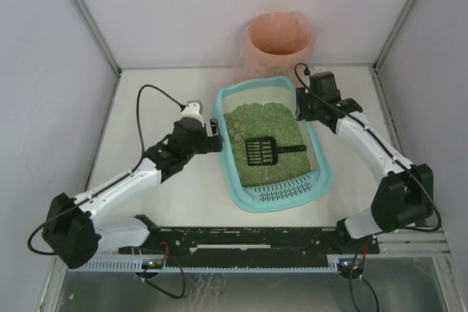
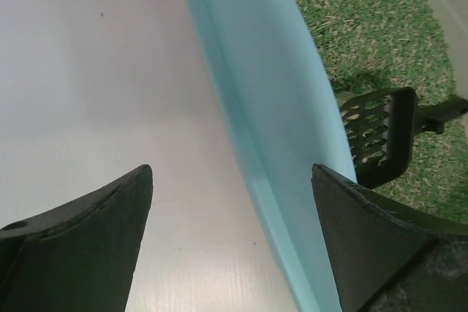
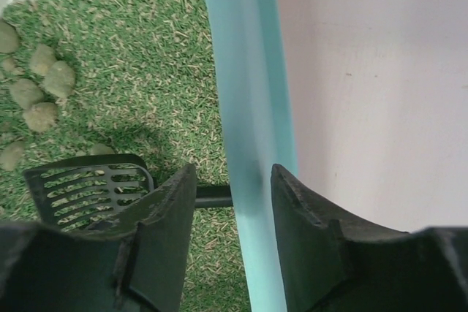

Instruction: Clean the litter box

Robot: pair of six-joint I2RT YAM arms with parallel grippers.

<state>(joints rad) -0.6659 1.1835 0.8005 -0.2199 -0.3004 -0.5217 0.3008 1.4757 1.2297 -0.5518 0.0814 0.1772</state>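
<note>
You are working on a pale table (image 1: 146, 100), and the litter box (image 1: 285, 195) is lying at its middle with the slotted grate end facing the arm bases and green litter (image 1: 263, 118) filling the rest.

Your left gripper (image 2: 231, 173) is standing wide open astride the box's left rim. One finger (image 2: 88, 239) is hanging over the table outside the box, the other over the inside. Clear space is showing on the table side of the rim, so it is gripping nothing. The left arm (image 1: 131, 180) is reaching from its base up and inward to the middle of that left rim, elbow bent low.

Your right gripper (image 3: 229, 169) is sitting about half open astride the box's right rim, near the far corner. The finger on the litter side (image 3: 168, 224) is showing a gap to the rim. The finger on the table side (image 3: 314, 224) is overlapping the rim's edge, and you cannot tell whether it is touching. It is not clamping the rim. The right arm (image 1: 365, 140) is stretching from its base along the outside of the box's right side, wrist turned inward.

A round bin lined with a pink bag (image 1: 278, 38) is standing just behind the box's far end. A small black slotted scoop (image 1: 262, 151) is lying on the litter inside the box, its handle pointing toward the right rim. Several grey-brown clumps (image 3: 44, 85) are sitting on the litter near the left rim.
</note>
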